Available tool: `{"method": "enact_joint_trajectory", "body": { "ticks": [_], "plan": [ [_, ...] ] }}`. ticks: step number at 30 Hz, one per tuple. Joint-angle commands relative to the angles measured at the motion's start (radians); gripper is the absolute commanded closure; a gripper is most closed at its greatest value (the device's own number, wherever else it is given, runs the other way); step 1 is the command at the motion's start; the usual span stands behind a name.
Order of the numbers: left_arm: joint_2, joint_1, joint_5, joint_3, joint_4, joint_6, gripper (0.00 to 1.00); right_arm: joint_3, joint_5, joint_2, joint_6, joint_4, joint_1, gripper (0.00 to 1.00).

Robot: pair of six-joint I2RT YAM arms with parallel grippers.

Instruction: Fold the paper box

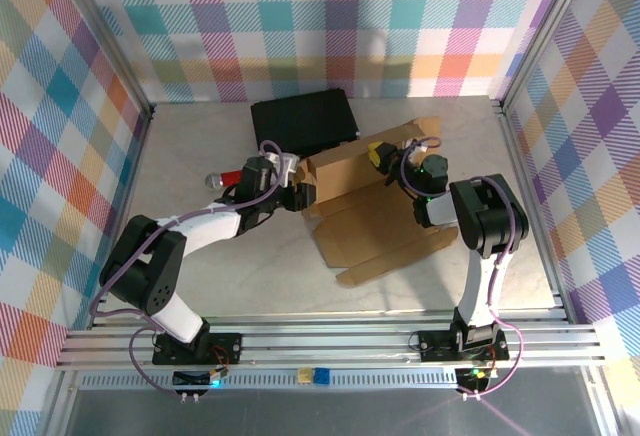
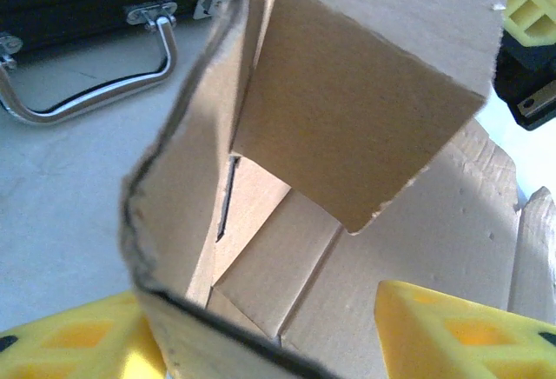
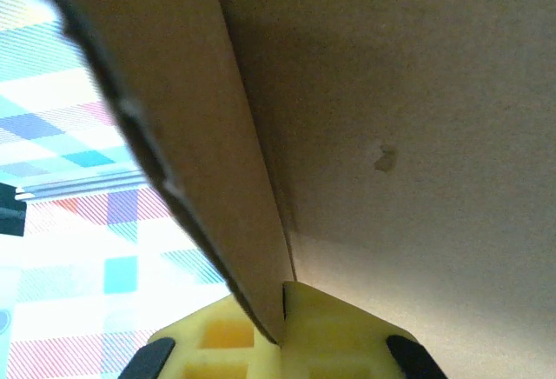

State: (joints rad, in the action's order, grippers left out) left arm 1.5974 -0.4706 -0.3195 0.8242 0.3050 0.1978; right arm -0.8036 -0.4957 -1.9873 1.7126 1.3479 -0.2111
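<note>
The paper box is a brown die-cut sheet lying mid-table, with one long wall folded upright along its far side. My left gripper is at the left end of that wall. In the left wrist view its yellow fingers stand wide apart, open, with an upright side flap between them, close to the left finger. My right gripper holds the wall near its middle. Its yellow fingers are shut on the cardboard edge.
A black hard case with a metal handle lies just behind the box, close to the raised wall. A small red and silver object rests left of the left gripper. Aluminium frame rails border the table.
</note>
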Motion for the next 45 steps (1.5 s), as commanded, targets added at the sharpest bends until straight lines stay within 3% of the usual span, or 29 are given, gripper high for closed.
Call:
{"method": "enact_joint_trajectory", "body": {
  "ticks": [1,14,18,25,36,41,45],
  "plan": [
    [-0.016,-0.025,0.03,-0.015,0.05,0.016,0.41,-0.004,-0.05,-0.011,-0.018,0.059,0.011,1.0],
    [-0.017,-0.097,0.059,0.009,0.072,0.048,0.44,-0.012,-0.045,-0.015,-0.006,0.057,0.021,1.0],
    [-0.029,-0.115,0.075,-0.008,0.075,0.038,0.32,-0.022,-0.044,-0.015,0.0,0.048,0.021,1.0],
    [-0.018,-0.117,-0.004,0.028,0.021,-0.032,0.32,-0.035,-0.049,-0.016,0.003,0.024,0.021,1.0],
    [-0.01,-0.115,-0.07,0.083,-0.136,-0.213,0.21,-0.056,-0.071,-0.019,0.009,-0.009,0.021,1.0],
    [0.01,-0.108,-0.083,0.109,-0.205,-0.272,0.25,-0.059,-0.075,-0.019,0.011,-0.015,0.022,1.0],
    [0.039,-0.093,-0.016,0.13,-0.213,-0.268,0.3,-0.054,-0.075,-0.018,0.012,-0.012,0.022,1.0]
  ]
}}
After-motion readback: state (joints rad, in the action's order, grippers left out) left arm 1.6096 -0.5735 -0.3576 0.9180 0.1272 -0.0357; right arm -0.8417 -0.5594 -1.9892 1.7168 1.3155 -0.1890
